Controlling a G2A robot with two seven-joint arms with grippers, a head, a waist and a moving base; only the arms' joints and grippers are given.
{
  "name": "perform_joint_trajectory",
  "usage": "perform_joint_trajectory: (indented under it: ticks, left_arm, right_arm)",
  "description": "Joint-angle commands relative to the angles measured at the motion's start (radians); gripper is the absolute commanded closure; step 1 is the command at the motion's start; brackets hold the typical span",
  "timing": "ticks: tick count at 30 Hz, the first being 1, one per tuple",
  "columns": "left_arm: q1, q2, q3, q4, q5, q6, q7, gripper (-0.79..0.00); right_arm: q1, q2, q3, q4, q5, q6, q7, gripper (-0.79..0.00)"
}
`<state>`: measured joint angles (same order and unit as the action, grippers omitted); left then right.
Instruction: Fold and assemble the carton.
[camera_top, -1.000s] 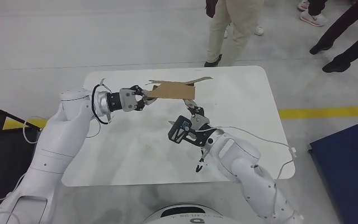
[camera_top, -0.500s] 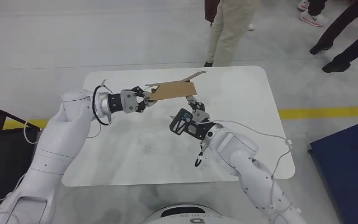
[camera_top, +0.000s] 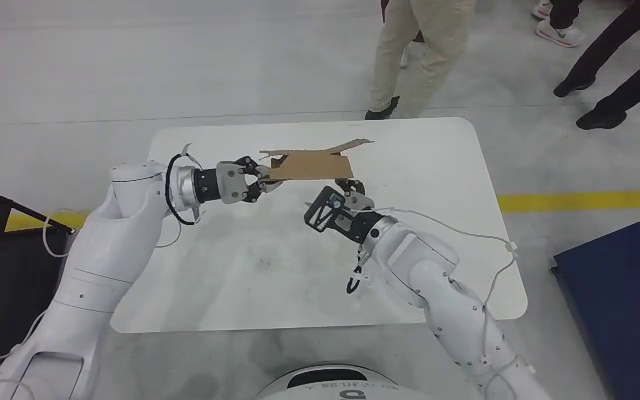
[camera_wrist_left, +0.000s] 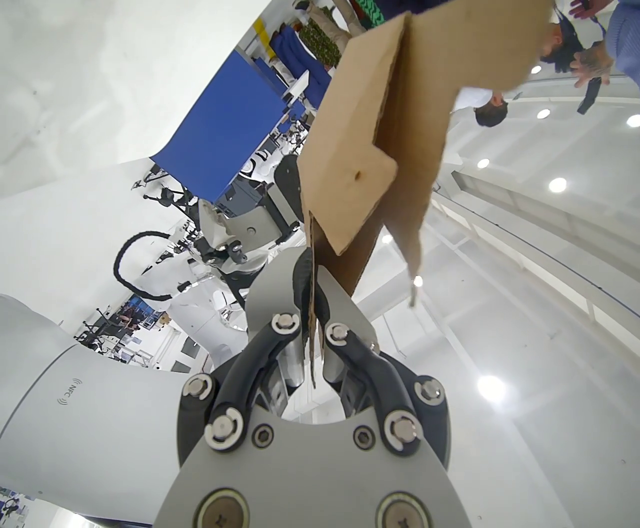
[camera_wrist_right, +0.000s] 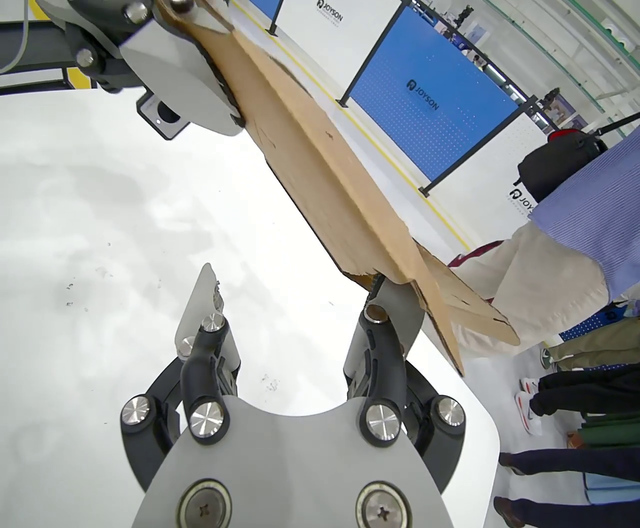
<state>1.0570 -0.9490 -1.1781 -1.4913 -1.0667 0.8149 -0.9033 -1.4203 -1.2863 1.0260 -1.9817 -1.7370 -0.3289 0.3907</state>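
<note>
Since a second ago the right end effector (camera_top: 347, 188) is sitting nearer the far side of the worktop (camera_top: 440, 230), tucked in under the right end of the carton (camera_top: 310, 162). The carton, tipped up half a second ago, is lying flatter again.

The left end effector (camera_top: 262, 178) is clamping the carton's left end. The left wrist view is showing the cardboard edge running down between the two black pads (camera_wrist_left: 300, 277), which are pinching together on it.

The right end effector is standing with its fingers apart, gripping nothing. The right wrist view is showing one fingertip (camera_wrist_right: 395, 310) touching the carton's underside at a ragged corner, while the other finger is hanging free above the worktop.

The carton is flattened brown corrugated cardboard. It is hanging clear of the worktop over the far middle, spanning between the two end effectors. Its flaps (camera_top: 352, 146) are splaying apart at the right end, which both the top view and the right wrist view are showing. The left wrist view is adding a small dark hole in one flap.

Writing: blue partition panels (camera_wrist_right: 435, 95) behind the worktop are carrying dark print, seen from the right wrist.
</note>
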Motion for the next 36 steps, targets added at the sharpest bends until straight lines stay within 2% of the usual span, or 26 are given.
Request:
perform_joint_trajectory:
  ticks: [1, 5, 9, 13, 21, 27, 30, 32, 33, 34, 35, 36]
  left_arm:
    - [0.001, 0.000, 0.000, -0.001, -0.001, -0.001, 0.002, 0.000]
    - [0.001, 0.001, -0.003, 0.004, -0.009, -0.001, 0.000, 0.000]
    - [0.000, 0.001, -0.005, 0.023, -0.027, 0.000, -0.011, 0.000]
    - [-0.005, 0.001, -0.005, 0.033, -0.027, -0.003, -0.016, 0.000]
    - [-0.004, 0.001, 0.010, 0.033, -0.022, -0.006, -0.015, 0.000]
    - [-0.007, -0.001, 0.017, 0.034, -0.026, -0.006, -0.014, 0.000]
    - [-0.007, -0.001, 0.018, 0.036, -0.029, -0.005, -0.012, 0.000]
    - [-0.008, -0.001, 0.018, 0.037, -0.030, -0.007, -0.012, 0.000]
    - [-0.007, -0.001, 0.018, 0.037, -0.031, -0.008, -0.011, -0.154]
    - [-0.007, -0.001, 0.018, 0.037, -0.032, -0.010, -0.011, -0.369]
    - [-0.006, -0.001, 0.018, 0.037, -0.033, -0.015, -0.011, -0.785]
    - [-0.005, -0.001, 0.017, 0.036, -0.036, -0.023, -0.012, -0.785]
  right_arm:
    - [-0.001, 0.001, -0.006, -0.005, -0.006, -0.019, -0.013, -0.585]
    - [-0.011, 0.007, -0.007, -0.023, -0.010, -0.078, -0.042, -0.554]
    - [-0.022, 0.014, 0.001, -0.041, -0.010, -0.141, -0.039, -0.397]
    - [-0.034, 0.018, 0.015, -0.053, 0.003, -0.150, -0.036, -0.342]
    - [-0.052, 0.020, 0.035, -0.068, 0.040, -0.084, -0.084, -0.320]
    - [-0.057, 0.018, 0.040, -0.065, 0.071, -0.042, -0.119, -0.179]
    - [-0.057, 0.018, 0.046, -0.056, 0.097, -0.027, -0.137, -0.009]
    - [-0.056, 0.017, 0.050, -0.045, 0.121, -0.024, -0.144, 0.000]
    - [-0.055, 0.017, 0.053, -0.039, 0.134, -0.023, -0.145, 0.000]
    - [-0.054, 0.017, 0.056, -0.032, 0.150, -0.023, -0.146, 0.000]
    - [-0.053, 0.016, 0.060, -0.025, 0.174, -0.020, -0.145, 0.000]
    - [-0.052, 0.016, 0.064, -0.018, 0.199, -0.020, -0.144, 0.000]
